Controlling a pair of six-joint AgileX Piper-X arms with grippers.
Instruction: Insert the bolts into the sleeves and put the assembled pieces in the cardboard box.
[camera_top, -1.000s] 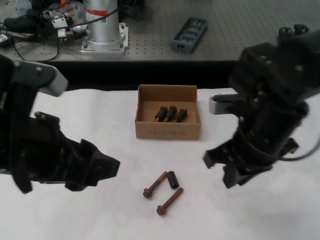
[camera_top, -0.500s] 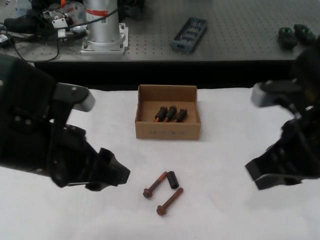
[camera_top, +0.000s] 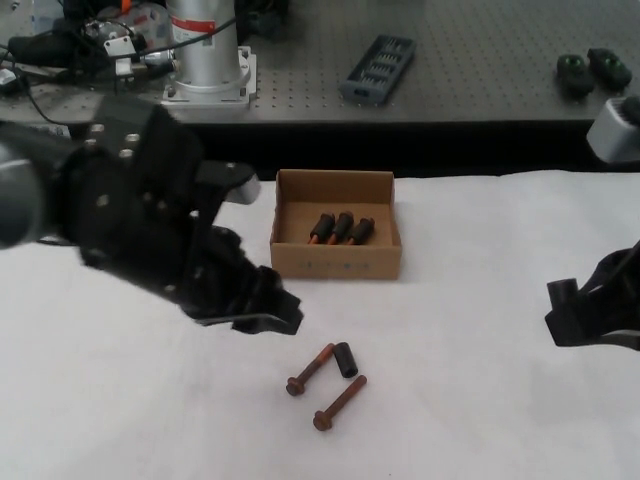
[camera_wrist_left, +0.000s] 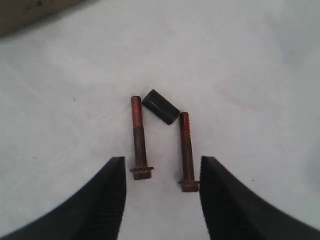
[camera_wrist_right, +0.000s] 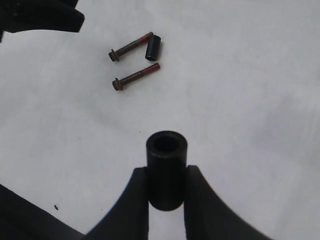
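Note:
Two rusty bolts (camera_wrist_left: 138, 137) (camera_wrist_left: 186, 150) and a loose black sleeve (camera_wrist_left: 161, 106) lie together on the white cloth, in front of the cardboard box (camera_top: 335, 265). Three assembled pieces (camera_top: 341, 229) lie inside the box. My left gripper (camera_wrist_left: 162, 164) hovers open well above the table, still short of the bolts, one finger to each side; in the high view it (camera_top: 268, 310) is just left of them. My right gripper (camera_wrist_right: 166, 172) is shut on another black sleeve (camera_wrist_right: 166, 149), held upright with its bore showing. The right arm (camera_top: 598, 312) is at the bench's right edge.
Behind the cloth (camera_top: 480, 400) runs a perforated metal bench with a metal post (camera_top: 205, 50), cables (camera_top: 60, 50), a blue rack (camera_top: 378, 65) and dark green-capped parts (camera_top: 590, 65). Open cloth lies between the bolts and the right arm.
The left arm has swung right and forward until its gripper is closer to the bolts. The right arm has drawn back to the right edge of the bench.

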